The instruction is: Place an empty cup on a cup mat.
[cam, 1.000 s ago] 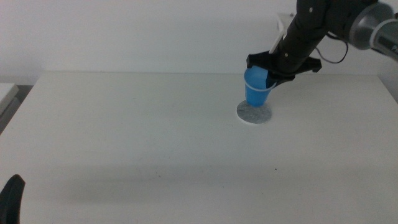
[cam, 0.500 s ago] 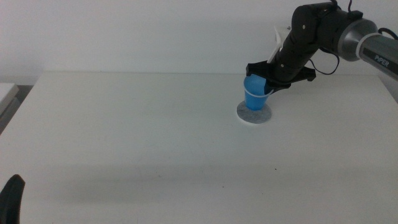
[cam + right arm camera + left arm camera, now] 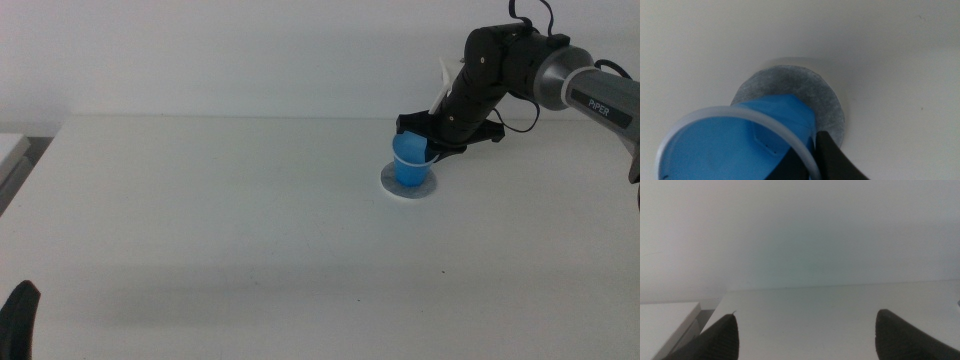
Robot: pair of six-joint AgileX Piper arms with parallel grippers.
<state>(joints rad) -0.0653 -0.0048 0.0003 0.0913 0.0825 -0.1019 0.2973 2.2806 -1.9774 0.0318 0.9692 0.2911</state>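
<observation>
The blue cup (image 3: pixel 408 163) is over the round grey cup mat (image 3: pixel 424 189) at the back right of the table (image 3: pixel 220 220). Its base is at the mat; contact cannot be told. My right gripper (image 3: pixel 430 142) is shut on the cup's rim from the far right side. In the right wrist view the cup (image 3: pixel 771 116) leans over the mat (image 3: pixel 810 90), and one jaw of the right gripper (image 3: pixel 809 150) presses against the cup's wall. My left gripper (image 3: pixel 20 318) waits at the bottom left corner; the left wrist view shows the left gripper (image 3: pixel 805 332) open and holding nothing.
A pale block (image 3: pixel 10 150) sits off the table's left edge and also shows in the left wrist view (image 3: pixel 665 322). A white wall stands behind the table. The right arm (image 3: pixel 510 65) reaches in over the back right corner.
The right gripper has lowered the cup toward the mat, and the arm has drawn down and back. The left gripper has not moved.
</observation>
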